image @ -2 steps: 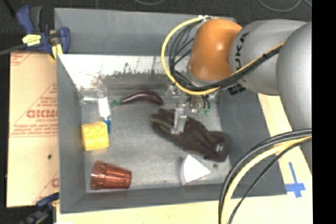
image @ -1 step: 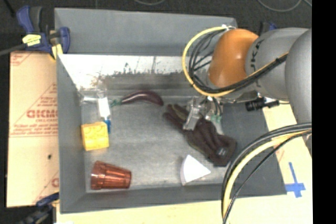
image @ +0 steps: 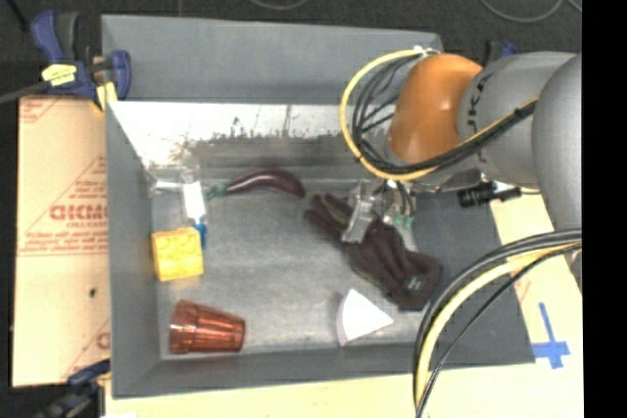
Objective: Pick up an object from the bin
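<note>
Far L in the bin [image: 274, 284]: yellow block [image: 177, 253], w/ a red-brown cup [image: 206, 329] lying on its side nearer the front wall. Just behind the block is a small white-and-blue item [image: 194, 202], kind unclear. Mid-back: dark purple aubergine-shaped thing [image: 263, 181], green stalk end pointing L.

R of centre: dark brown glove-like cloth [image: 397, 267], sprawled diag. from mid-bin toward the front R corner. The gripper [image: 377, 220] sits low over the cloth's upper L end, at or v. near its surface. Contact can't be confirmed, and whether it's released or clenched can't be told from here. At the front, just L of the cloth's lower end: white cone-ish piece [image: 362, 316].

The cloth is what lies under the gripper, so prob. the pick; that's a judgement from position only.

To do this step well:
- Go straight down into the thickest fold, not a thin edge, so enough fabric bunches in the grip.
- Close fully before lifting.
- Lift vertically & clear of the R wall.
- Limp fabric will hang & may drag, so watch the white piece nearby and check nothing slips out partway.
</note>
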`<state>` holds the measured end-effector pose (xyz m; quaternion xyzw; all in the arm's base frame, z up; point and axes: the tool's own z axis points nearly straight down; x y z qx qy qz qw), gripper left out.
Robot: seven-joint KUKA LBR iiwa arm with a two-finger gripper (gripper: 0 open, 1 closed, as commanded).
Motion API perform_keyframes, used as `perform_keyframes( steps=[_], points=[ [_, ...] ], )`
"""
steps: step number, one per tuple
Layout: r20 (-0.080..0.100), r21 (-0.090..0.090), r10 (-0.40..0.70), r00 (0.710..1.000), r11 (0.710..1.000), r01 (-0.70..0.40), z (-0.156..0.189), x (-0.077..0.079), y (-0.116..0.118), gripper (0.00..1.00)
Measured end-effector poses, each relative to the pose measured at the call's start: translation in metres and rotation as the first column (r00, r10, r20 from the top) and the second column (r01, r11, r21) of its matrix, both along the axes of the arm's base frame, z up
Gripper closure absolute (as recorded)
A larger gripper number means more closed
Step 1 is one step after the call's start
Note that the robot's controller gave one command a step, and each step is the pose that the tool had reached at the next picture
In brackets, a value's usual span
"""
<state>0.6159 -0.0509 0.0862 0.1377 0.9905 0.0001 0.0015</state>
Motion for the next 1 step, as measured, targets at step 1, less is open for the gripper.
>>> perform_keyframes(
  steps=[1],
  points=[
    [0.005,0.0,0.029,1.0,1.0,-0.029,0.139,0.0067,0.0125,1.0]
  ],
)
